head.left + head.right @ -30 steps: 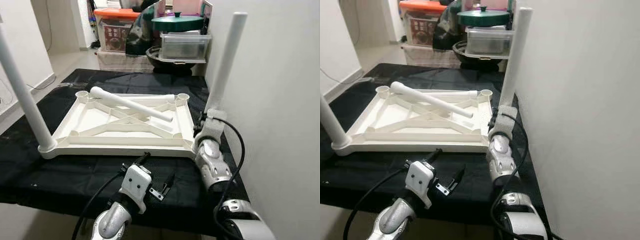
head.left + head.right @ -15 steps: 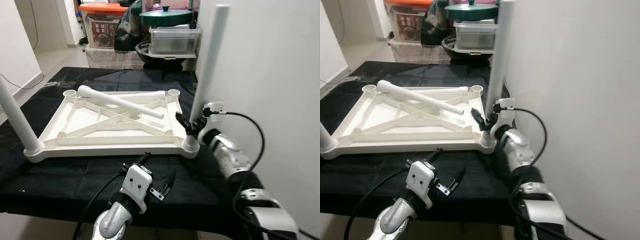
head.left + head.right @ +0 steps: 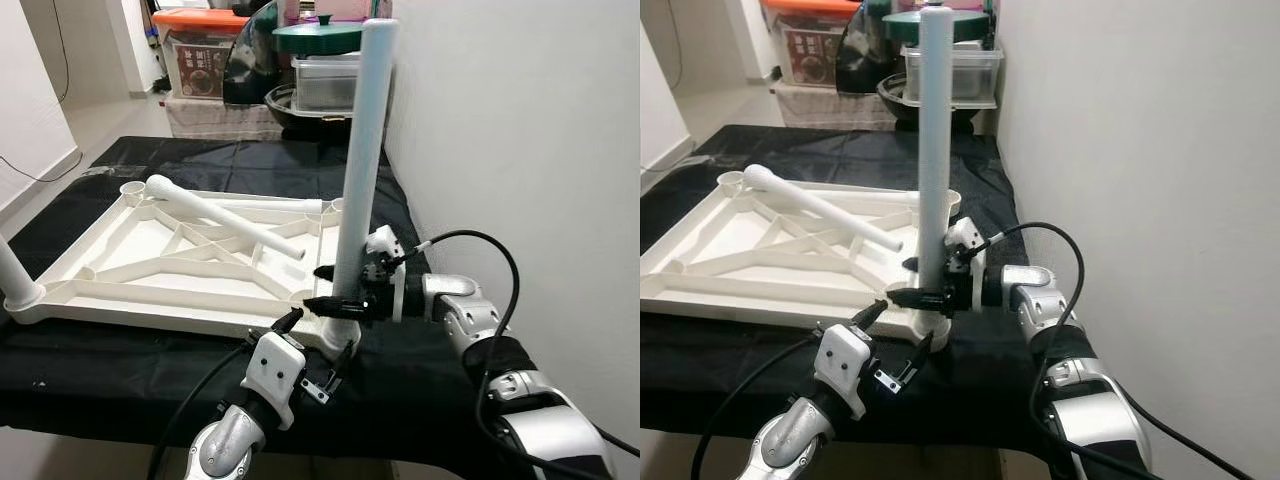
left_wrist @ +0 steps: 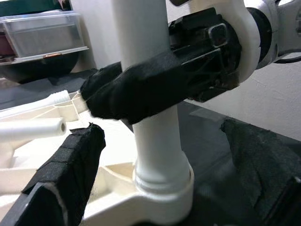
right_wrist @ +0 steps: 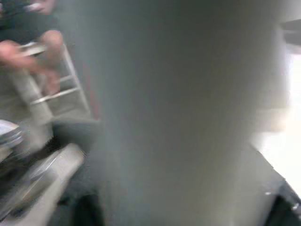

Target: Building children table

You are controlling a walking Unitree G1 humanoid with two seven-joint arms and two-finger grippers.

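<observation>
right tool (image 3: 328, 288) clasps smooth white round leg (image 3: 362, 150), upright.

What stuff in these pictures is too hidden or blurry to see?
- Right wrist view: a blurred grey shape; nothing sharp.
- Right claw: its fingers sit around the upright leg, but the leg hides how tightly they close.
- Corner leg: its top is cut off by the left eye view's edge.
- Storage boxes: contents too small to tell.
- Left claw: low before the tabletop, holding nothing.
</observation>
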